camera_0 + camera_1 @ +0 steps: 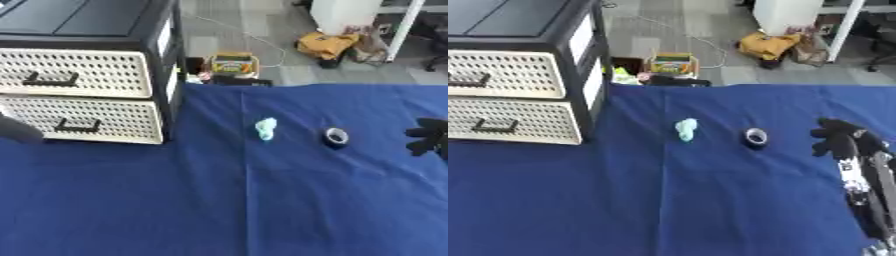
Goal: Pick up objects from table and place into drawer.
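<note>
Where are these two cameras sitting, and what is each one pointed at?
Left eye view: in the robot's head, looking down at the blue table; the right hand shows at the right edge, a dark bit of the left arm at the left edge.
Right eye view: beside it, same downward look; the right hand and part of its forearm show.
Both share the drawer unit, its drawers closed, a pale green object and a dark tape roll.

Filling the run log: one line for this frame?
drawers: both shut | tape roll, pale blue object: on table | right hand: beside roll, holding nothing | left hand: partly visible at left edge
</note>
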Available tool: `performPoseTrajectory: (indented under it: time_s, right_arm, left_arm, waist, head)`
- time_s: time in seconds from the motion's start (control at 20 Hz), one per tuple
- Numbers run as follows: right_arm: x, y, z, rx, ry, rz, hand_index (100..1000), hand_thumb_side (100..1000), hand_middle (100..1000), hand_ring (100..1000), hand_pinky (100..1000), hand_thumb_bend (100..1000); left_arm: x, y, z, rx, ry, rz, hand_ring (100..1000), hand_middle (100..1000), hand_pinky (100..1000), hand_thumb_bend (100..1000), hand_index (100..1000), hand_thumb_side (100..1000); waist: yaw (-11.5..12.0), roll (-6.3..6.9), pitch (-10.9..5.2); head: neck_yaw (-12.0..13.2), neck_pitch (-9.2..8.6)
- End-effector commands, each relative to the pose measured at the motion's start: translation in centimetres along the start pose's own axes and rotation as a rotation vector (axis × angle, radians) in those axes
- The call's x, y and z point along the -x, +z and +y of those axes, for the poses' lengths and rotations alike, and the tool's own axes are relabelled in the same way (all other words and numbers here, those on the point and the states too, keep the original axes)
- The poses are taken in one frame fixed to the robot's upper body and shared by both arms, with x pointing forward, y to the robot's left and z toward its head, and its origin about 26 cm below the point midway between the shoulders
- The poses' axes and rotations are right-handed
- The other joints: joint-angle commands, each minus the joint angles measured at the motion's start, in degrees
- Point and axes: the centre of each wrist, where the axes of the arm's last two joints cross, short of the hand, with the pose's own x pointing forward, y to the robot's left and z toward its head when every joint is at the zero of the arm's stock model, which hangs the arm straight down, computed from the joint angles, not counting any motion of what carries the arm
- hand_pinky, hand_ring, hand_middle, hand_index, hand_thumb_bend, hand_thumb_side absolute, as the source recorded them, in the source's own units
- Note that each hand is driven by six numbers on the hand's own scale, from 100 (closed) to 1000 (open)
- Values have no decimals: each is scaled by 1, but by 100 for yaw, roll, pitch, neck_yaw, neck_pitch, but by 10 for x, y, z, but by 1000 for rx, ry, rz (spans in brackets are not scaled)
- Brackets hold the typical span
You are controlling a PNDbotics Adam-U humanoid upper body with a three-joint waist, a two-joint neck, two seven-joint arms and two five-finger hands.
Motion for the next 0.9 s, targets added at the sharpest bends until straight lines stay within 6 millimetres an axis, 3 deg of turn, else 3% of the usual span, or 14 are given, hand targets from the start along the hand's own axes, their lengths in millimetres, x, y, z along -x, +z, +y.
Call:
performPoseTrajectory:
  time_s: [0.05, 0.3, 0.45, 0.65, 0.8, 0.9]
  right_arm:
    - [-5, -5, -2, 2, 8, -21, 773, 915, 416, 712, 620, 156]
    - [-5, -5, -2, 6, 9, -13, 767, 916, 414, 711, 620, 158]
    - [-5, -5, -2, 10, 8, -9, 761, 908, 411, 710, 619, 156]
    - [-5, -5, -1, 12, 6, -3, 754, 904, 408, 709, 618, 154]
    - [-5, -4, 0, 14, 4, 0, 750, 901, 407, 708, 618, 154]
    - [-5, -4, 0, 14, 3, 3, 746, 898, 405, 707, 617, 154]
  left_arm:
    - [-2, -2, 13, 33, -16, 29, 100, 247, 366, 100, 899, 764]
    - [6, -7, 22, 79, -14, 115, 100, 106, 236, 100, 928, 769]
    - [10, -10, 26, 80, -12, 172, 100, 100, 161, 100, 905, 883]
    - [20, -15, 28, 87, -24, 243, 100, 100, 132, 100, 891, 1000]
    - [28, -19, 28, 94, -26, 269, 100, 100, 128, 100, 895, 983]
    - [34, -21, 30, 100, -27, 283, 100, 100, 130, 100, 911, 849]
  waist:
    - [11, 12, -93]
    - [29, 13, -70]
    - [29, 15, -67]
    - [12, 24, -66]
    - [4, 29, -64]
    - [2, 32, -61]
  head:
    - [49, -72]
    - [118, -50]
    - [201, -26]
    - [273, -12]
    - [299, -27]
    - [313, -35]
